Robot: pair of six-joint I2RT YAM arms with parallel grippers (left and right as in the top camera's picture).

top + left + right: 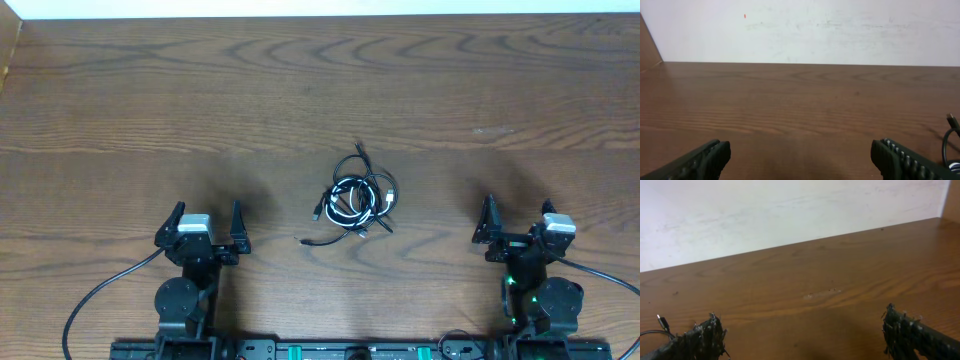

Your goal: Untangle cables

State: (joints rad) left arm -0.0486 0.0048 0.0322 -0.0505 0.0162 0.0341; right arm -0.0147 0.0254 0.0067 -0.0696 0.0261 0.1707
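Overhead, cables [355,200] sit tangled mid-frame on the desk [150,100]; both jaws wide, empty. Grabbing several strands together could tighten the knot.

I see a dark brown wooden table [130,110] with wavy grain filling the overhead frame. Just right of centre, the cables [360,197] lie on it in one small tangled bundle. Black loops are wound with a white cord [346,187], and plug ends stick out at top and lower left.
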